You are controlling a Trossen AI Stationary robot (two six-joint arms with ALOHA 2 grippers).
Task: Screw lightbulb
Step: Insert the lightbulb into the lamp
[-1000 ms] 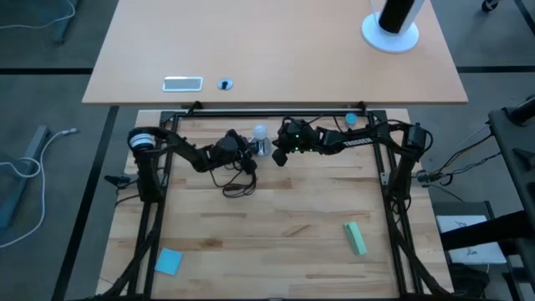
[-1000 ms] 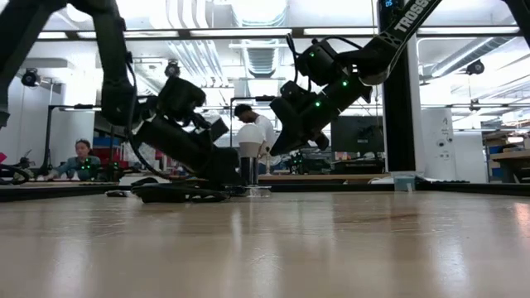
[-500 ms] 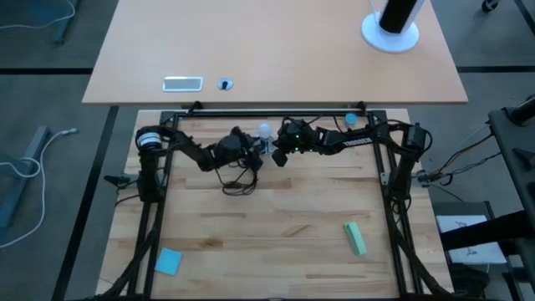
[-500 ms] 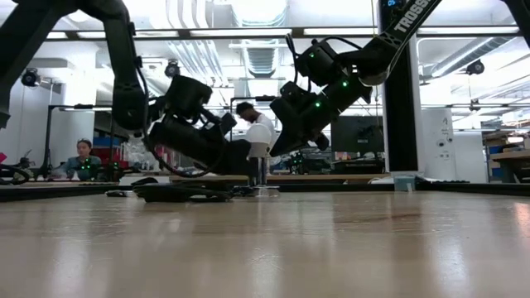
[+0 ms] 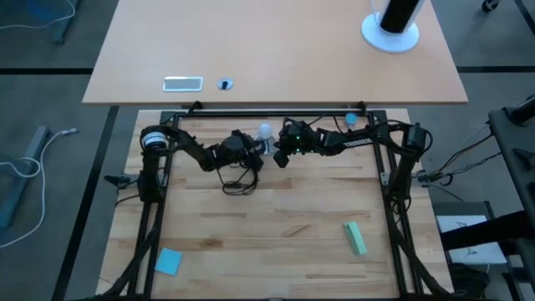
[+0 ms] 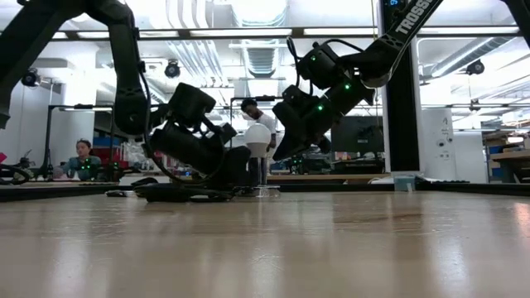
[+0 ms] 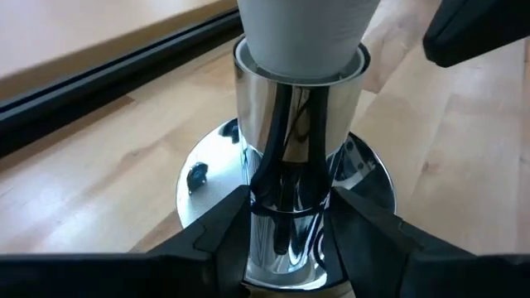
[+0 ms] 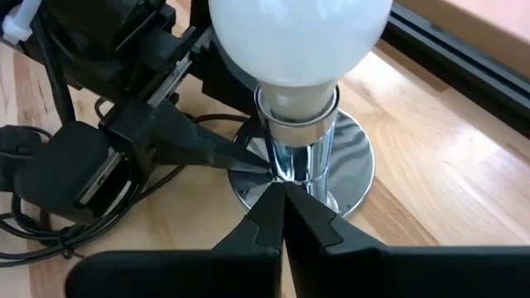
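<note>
1. Chrome socket [image 7: 286, 190], standing upright on its round mirror-bright base, sits between the left gripper [image 7: 286, 217]'s two fingers; these clasp the tube low down, most likely to keep it from turning while the bulb is worked
2. Frosted-white lightbulb [image 8: 298, 37] stands upright in the socket's mouth, its greyish neck just showing above the rim, so it looks seated though I cannot tell how far it is screwed in
3. Right gripper [image 8: 280, 192] has its fingers pressed together, tips beside the lower part of the bulb on the side opposite the left gripper; it holds nothing, and seems to steady or wait rather than twist
4. Pale wooden table [image 5: 276, 234] carries a black cord [image 5: 238, 182] looping near the socket, a green block [image 5: 355, 237] and a blue pad [image 5: 168, 261] well apart toward the front edge, and a small blue cap [image 5: 350, 119] at the far rail
5. Beyond the table, a lit workshop with ceiling ducts, a seated person [image 6: 81, 157] far off
</note>
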